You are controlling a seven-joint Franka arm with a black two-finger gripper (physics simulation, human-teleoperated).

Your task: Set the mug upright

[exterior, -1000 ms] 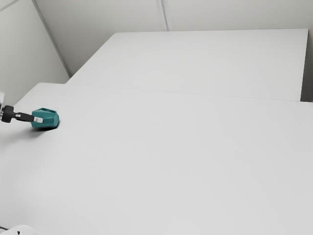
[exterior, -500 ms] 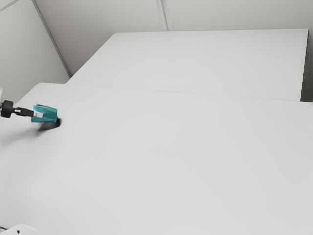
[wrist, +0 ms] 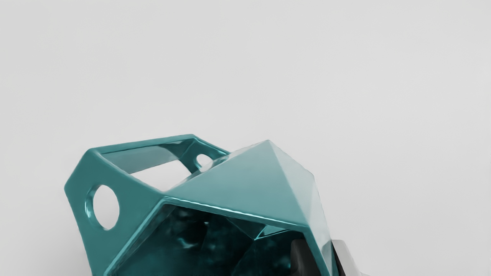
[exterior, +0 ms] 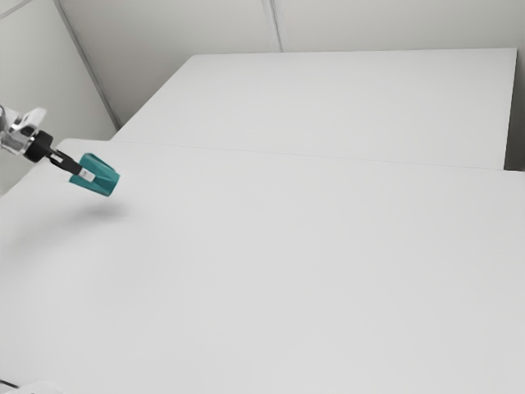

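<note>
In the exterior view, the mug (exterior: 104, 177) is at the upper left of the frame, teal and faceted, held up off the white table (exterior: 287, 271) at the end of the arm (exterior: 16, 135). A soft shadow (exterior: 92, 213) lies on the table below it, with bare tabletop between the shadow and the mug. The arm comes in from the left edge of the frame, and the pincer (exterior: 86, 175) slants down toward the exterior view's right. The pincer is closed down to the thickness of the mug's wall and has hold of it near the rim: in the wrist view one dark finger (wrist: 303, 258) reaches inside the mug and the other is against the outside, with the teal wall pinched between them. The mug is tilted, not upright; its open mouth faces back toward the pincer, and its closed end points away from it, down and toward the exterior view's right. The wrist view also shows the handle (wrist: 126, 214), an angular loop with round holes through it, standing out from the mug's side, well apart from the fingers. In the lower left corner of the exterior view lies a short piece of dark cable (exterior: 8, 383).
</note>
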